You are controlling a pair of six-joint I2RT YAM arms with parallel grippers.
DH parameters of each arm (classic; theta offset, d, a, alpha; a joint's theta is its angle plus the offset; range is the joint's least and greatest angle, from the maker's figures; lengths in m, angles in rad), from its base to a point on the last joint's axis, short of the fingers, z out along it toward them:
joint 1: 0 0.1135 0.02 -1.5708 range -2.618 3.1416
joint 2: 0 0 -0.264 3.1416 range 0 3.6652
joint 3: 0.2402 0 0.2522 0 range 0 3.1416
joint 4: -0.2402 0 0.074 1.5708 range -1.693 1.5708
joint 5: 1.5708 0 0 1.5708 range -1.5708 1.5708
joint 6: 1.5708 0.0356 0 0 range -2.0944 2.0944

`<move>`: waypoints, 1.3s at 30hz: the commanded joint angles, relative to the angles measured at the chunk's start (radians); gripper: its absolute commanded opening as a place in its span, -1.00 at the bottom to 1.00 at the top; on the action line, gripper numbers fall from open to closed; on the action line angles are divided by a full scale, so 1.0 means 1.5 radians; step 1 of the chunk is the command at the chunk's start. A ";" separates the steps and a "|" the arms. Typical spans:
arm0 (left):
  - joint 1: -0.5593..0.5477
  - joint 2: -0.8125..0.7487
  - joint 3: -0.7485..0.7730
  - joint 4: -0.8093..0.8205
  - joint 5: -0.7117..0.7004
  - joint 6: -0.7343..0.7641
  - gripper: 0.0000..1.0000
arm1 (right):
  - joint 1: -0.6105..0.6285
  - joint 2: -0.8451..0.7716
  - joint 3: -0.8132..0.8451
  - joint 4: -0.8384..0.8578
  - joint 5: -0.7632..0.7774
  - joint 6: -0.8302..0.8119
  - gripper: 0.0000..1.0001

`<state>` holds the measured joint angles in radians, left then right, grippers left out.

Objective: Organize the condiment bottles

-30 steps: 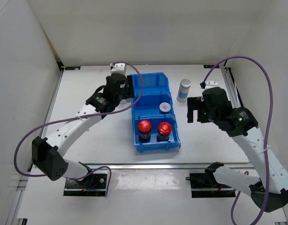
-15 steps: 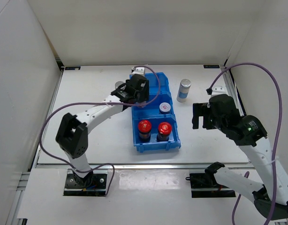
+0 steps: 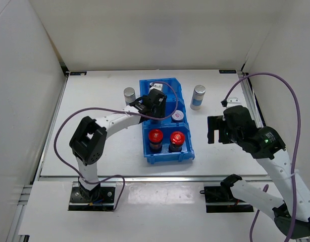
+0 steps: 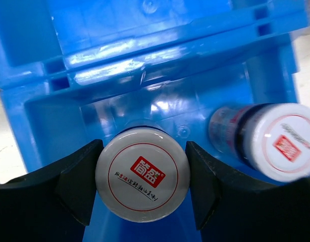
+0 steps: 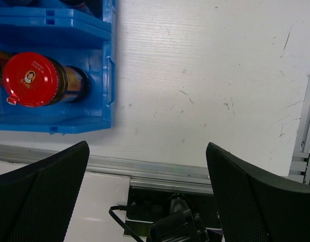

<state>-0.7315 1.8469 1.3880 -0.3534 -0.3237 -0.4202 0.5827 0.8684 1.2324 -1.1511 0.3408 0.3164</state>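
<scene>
Moved: left gripper is now reaching inside blue bin.
Left grip: clamping silver-lidded jar.
Right gripper: hanging open, frame right.

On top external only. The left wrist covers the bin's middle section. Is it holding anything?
Observer: Yes. The left wrist view shows the left fingers pressed on both sides of a silver-lidded jar with a red logo on its lid.
Operator: Is it touching the other jar in there?
Observer: No. One finger sits between it and the second silver-lidded jar, both inside the blue bin.
Operator: Anything in the right one?
Observer: No. The right wrist view shows the right fingers wide apart over the table, with nothing between them.
</scene>
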 commanded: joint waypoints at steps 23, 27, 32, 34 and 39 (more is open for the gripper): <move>-0.005 -0.259 0.039 -0.053 -0.001 0.003 1.00 | -0.011 0.153 -0.227 0.235 -0.188 0.192 0.75; -0.005 -0.370 -0.005 -0.078 -0.020 0.042 1.00 | -0.020 0.184 -0.271 0.283 -0.204 0.199 0.70; 0.031 -0.511 -0.126 -0.085 -0.069 0.085 1.00 | -0.041 0.226 -0.313 0.341 -0.244 0.199 0.60; 0.065 -0.571 -0.163 -0.085 -0.109 0.093 1.00 | -0.041 0.241 -0.332 0.357 -0.264 0.199 0.45; 0.122 -0.638 -0.225 -0.085 -0.144 0.131 1.00 | -0.041 0.258 -0.353 0.373 -0.310 0.199 0.36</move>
<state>-0.5800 0.9188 1.0760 -0.4667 -0.4812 -0.2752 0.5217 1.2507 0.7231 -0.6258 -0.0509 0.6098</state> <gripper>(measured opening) 0.998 0.680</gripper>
